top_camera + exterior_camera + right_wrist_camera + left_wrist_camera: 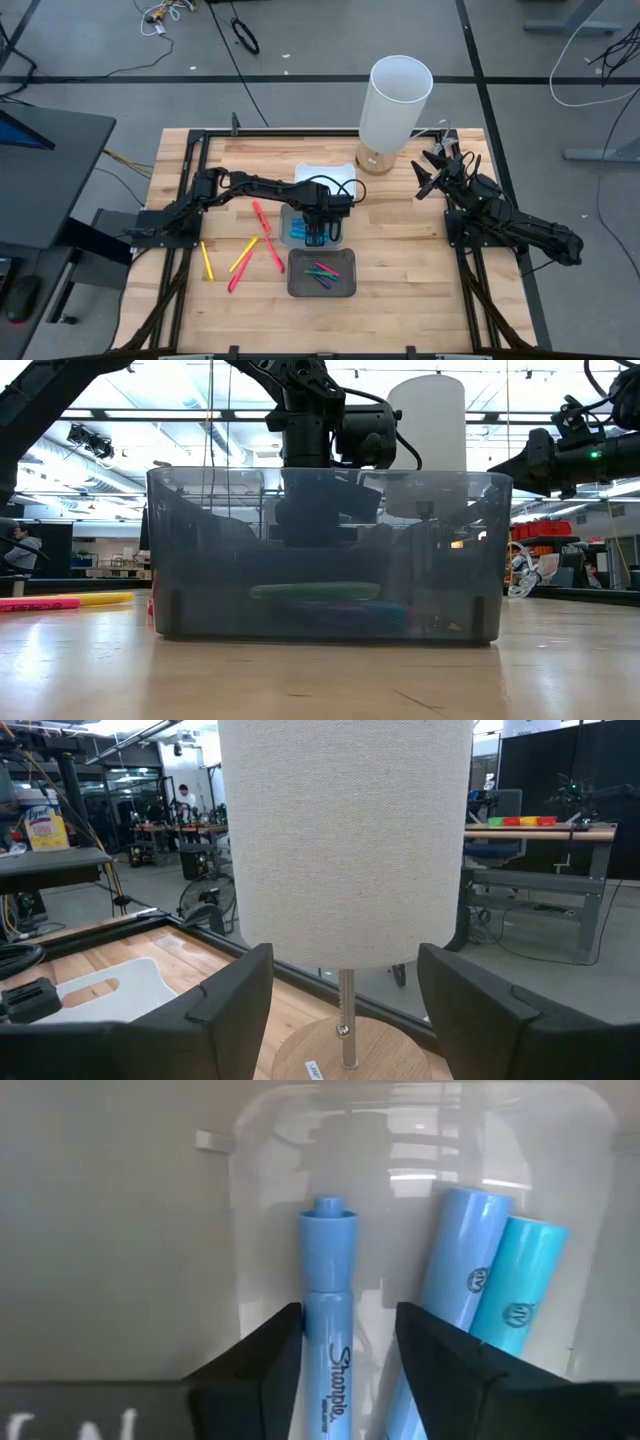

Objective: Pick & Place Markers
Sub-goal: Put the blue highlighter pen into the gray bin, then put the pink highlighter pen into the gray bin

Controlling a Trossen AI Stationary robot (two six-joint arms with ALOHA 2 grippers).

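Where left hand (348, 1342) hangs, blue marker (328, 1330) lies between parted fingers, grip unclear.

High view: straight down over whole bench (400, 300). Low view: bench-top level, close against grey bin (325, 555), facing room. Left wrist: tight into clear tray (420, 1140). Right wrist: facing lamp (345, 840), shared with high view.

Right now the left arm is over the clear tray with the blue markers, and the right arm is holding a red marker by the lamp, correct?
Not quite. The right gripper holds nothing: the right wrist view shows its fingers open and empty, facing the lamp. The rest stands: the left gripper is over the clear tray, its fingers either side of a blue marker.
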